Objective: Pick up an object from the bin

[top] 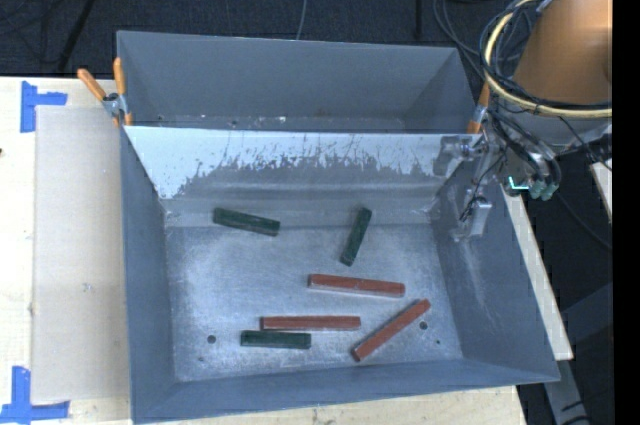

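- Step in hand, by my reading: approach. No pick is made yet, and all six sticks lie flat on the floor of the grey metal bin (300, 93).
- End effector (468, 211): at the bin's 2 o'clock, over the sloped 3 o'clock wall, well apart from every stick. Spread or pressed together: cannot tell.
- Nearest candidate: dark green flat stick (355, 236), toward 1 o'clock of floor centre, lying steeply, clear of its neighbours.
- Next nearest: red-brown flat stick (357, 286), near centre, almost level.
- Others:
  - slanted red-brown stick (390, 330) at 5 o'clock
  - long red-brown stick (310, 322) at 6 o'clock, with a short dark green stick (275, 339) just beside it
  - far dark green stick (245, 221) at 10 o'clock
- Next move calls for travel toward 9 o'clock off the wall, lining the grip across the chosen stick's narrow width, then descending close to the floor. The sticks lie low, so a shallow descent would likely miss.
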Robot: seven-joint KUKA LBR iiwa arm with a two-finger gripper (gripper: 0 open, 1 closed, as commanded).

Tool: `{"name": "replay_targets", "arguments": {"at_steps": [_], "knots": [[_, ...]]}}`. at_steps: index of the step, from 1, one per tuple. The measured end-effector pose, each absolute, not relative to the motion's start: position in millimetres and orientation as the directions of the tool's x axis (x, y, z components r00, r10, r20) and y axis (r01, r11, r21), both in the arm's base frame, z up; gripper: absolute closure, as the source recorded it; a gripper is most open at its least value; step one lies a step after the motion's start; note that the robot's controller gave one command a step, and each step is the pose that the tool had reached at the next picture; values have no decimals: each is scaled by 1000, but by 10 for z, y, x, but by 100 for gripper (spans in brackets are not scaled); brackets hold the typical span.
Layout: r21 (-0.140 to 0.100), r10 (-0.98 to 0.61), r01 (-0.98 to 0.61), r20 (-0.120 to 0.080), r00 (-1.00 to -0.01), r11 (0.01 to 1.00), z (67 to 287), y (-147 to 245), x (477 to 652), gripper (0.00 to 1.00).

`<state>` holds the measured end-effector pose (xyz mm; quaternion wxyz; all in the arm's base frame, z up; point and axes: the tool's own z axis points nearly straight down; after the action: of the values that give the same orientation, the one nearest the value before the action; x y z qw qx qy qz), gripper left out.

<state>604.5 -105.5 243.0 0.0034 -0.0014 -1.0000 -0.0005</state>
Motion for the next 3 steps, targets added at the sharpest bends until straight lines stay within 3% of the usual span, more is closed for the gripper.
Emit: {"name": "replay_targets", "arguments": {"at_steps": [1, 2, 3], "knots": [[2, 25, 25, 13, -1000, 1000, 1185, -1273, 5115, 0], [3, -42, -42, 6, -999, 999, 662, -950, 5228, 0], [1, -43, -43, 2, -999, 999, 692, -963, 5238, 100]]}}
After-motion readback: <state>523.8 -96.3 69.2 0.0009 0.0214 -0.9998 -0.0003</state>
